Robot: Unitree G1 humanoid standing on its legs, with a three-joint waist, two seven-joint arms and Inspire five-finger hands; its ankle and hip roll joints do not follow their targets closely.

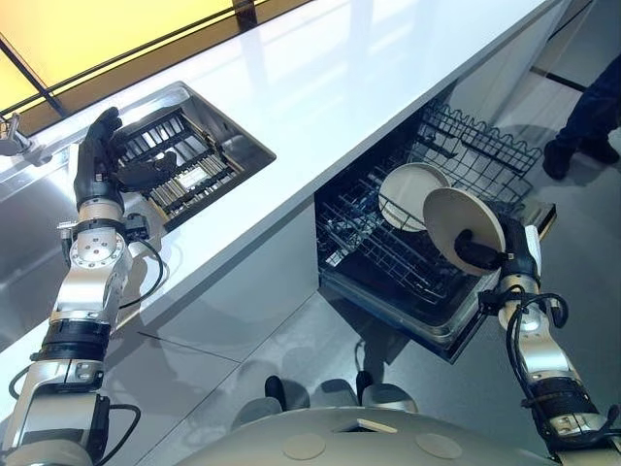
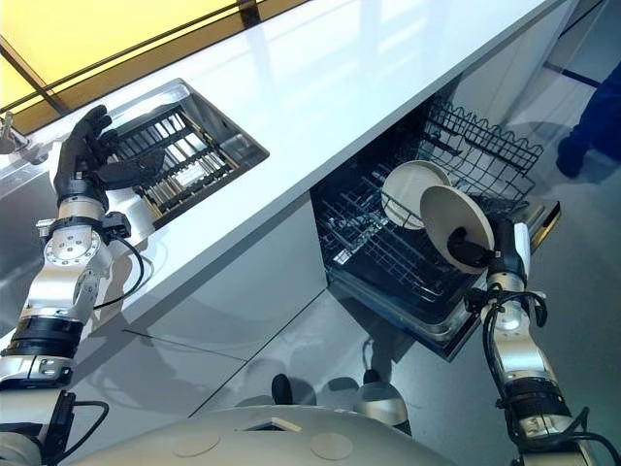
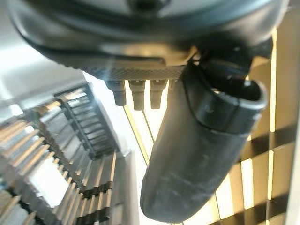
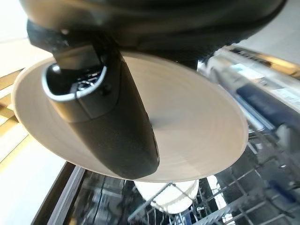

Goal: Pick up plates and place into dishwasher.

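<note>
The right robot hand (image 1: 509, 250) is black against a cream plate (image 1: 448, 216) at centre right. Beside it, a white plate (image 1: 406, 192) sits in the black wire-grid dishwasher rack (image 1: 475, 146). The tabletop (image 1: 320, 87) is glossy white. At left, the left robot hand (image 1: 97, 163) is black, by a sink rack (image 1: 189, 165) of black-and-silver slats. The upper-left panel (image 1: 97, 29) is yellow.

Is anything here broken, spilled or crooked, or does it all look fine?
Nothing stands out. The right hand holds one plate over the dishwasher rack, where another plate stands on edge. The left hand hovers open above the sink.
</note>
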